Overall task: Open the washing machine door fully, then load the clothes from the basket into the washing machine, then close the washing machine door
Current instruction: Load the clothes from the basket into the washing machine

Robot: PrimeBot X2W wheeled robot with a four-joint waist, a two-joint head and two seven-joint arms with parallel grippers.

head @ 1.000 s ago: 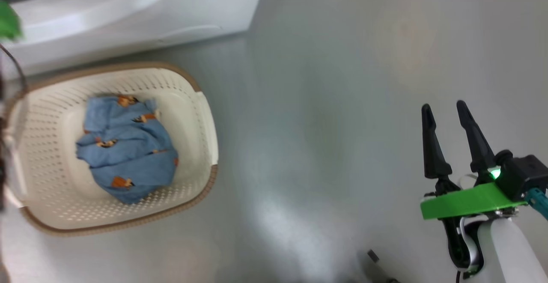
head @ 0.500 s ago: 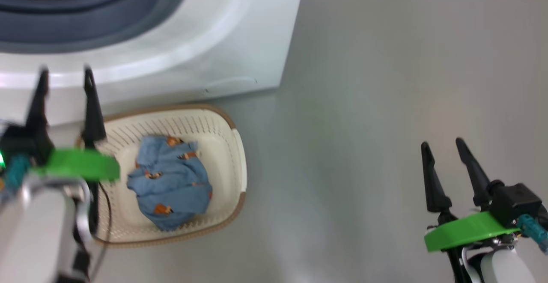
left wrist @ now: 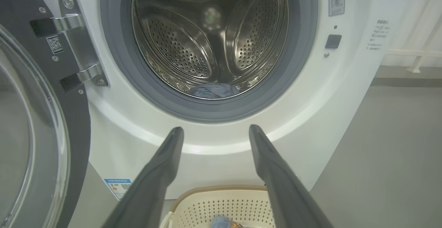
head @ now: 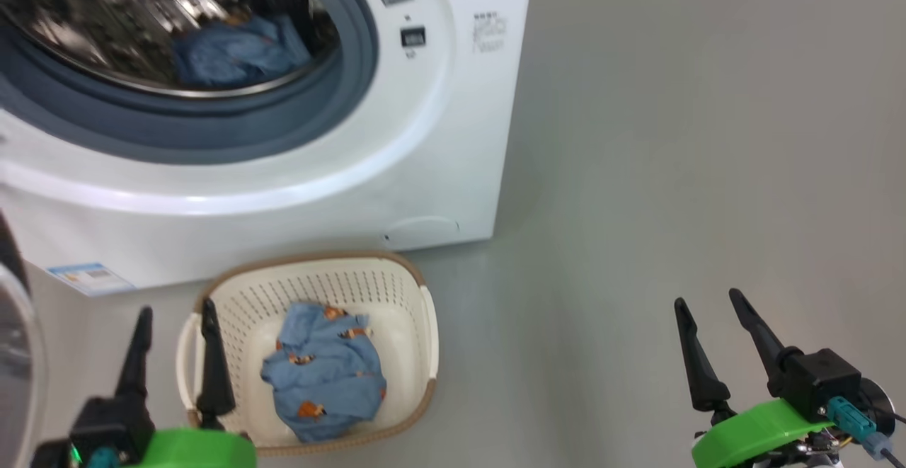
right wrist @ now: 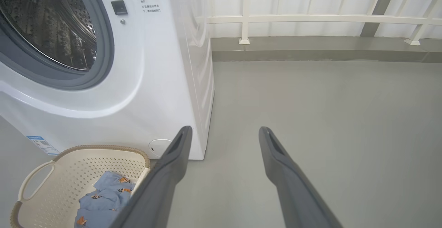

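Note:
The white washing machine [head: 439,135] stands with its drum [left wrist: 210,35] exposed. The glossy black door [left wrist: 31,135] is swung wide to the left on its hinge. One blue garment [head: 233,50] lies inside the drum. In front of the machine, on the floor, sits the cream basket [head: 311,285], holding the light blue clothes [head: 325,376] with orange patches. My left gripper [head: 176,306] is open and empty at the basket's left edge, fingers aimed at the washer. Far to the right, my right gripper [head: 708,298] is open and empty above bare floor.
Grey floor [head: 672,170] stretches right of the machine. A white railing [right wrist: 310,17] runs along the back wall. A blue label sticker [head: 88,277] and a round flap [head: 421,231] sit low on the washer's front.
The head camera has tilted up, so the drum and the washer's front have come into view and the basket sits lower. My left gripper has come into view at lower left. Both grippers stay open.

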